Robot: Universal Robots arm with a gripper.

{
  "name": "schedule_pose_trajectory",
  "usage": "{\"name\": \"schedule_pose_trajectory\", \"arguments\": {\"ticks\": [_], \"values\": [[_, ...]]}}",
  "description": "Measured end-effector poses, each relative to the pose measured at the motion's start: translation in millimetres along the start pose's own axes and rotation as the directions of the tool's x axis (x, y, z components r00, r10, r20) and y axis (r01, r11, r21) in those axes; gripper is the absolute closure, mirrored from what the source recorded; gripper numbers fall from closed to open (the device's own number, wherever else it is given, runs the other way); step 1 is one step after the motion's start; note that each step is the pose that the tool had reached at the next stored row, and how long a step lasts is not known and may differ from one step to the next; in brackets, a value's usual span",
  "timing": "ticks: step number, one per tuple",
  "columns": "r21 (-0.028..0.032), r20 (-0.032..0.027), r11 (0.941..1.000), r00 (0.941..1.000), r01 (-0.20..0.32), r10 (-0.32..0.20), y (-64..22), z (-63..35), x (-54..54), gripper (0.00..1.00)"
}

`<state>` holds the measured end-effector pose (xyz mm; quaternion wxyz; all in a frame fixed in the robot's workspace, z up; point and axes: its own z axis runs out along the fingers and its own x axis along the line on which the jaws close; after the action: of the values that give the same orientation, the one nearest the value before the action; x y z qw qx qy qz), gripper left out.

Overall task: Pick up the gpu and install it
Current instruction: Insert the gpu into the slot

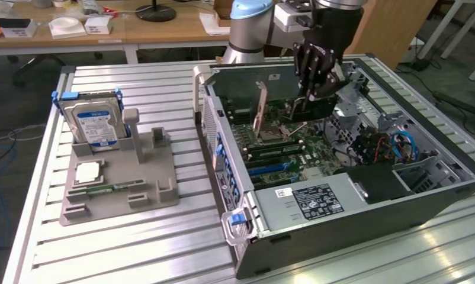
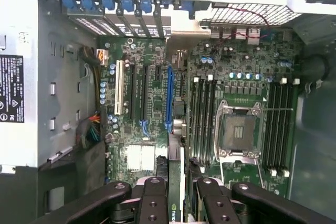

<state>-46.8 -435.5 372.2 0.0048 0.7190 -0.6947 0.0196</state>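
Note:
My gripper [image 1: 317, 89] hangs inside the open computer case [image 1: 221, 148], shut on the gpu [image 1: 323, 105], a thin black card held on edge above the motherboard [image 1: 301, 145]. In the wrist view the black fingers [image 2: 152, 198] clamp the card [image 2: 176, 192] from both sides, and I see it edge-on with a green logo near the fingers. Beyond its edge lies the long blue slot [image 2: 169, 98], roughly in line with the card. The card is clear of the board and touches no slot.
A grey fixture [image 1: 162, 198] on the exterior view's left holds a hard drive [image 1: 95, 121], a memory stick [image 1: 111, 188] and a processor [image 1: 89, 173]. The open processor socket [image 2: 239, 129], memory slots [image 2: 202, 119] and power supply [image 1: 317, 201] surround the slot area.

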Motion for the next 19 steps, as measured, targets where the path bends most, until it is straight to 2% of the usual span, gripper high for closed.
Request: {"name": "schedule_pose_trajectory", "arguments": {"ticks": [4,7,14,19], "values": [[-0.0003,-0.0058,1.0000,1.0000,-0.001,0.001,2.4,5.9,-0.2,0.74],[-0.0005,-0.0065,1.0000,1.0000,-0.007,0.007,5.7,11.4,-0.5,0.74],[-0.0005,-0.0084,1.0000,0.9999,-0.007,0.007,6.1,16.6,1.6,0.74],[-0.0005,-0.0086,1.0000,0.9999,-0.008,0.008,6.4,25.6,2.4,0.74]]}}
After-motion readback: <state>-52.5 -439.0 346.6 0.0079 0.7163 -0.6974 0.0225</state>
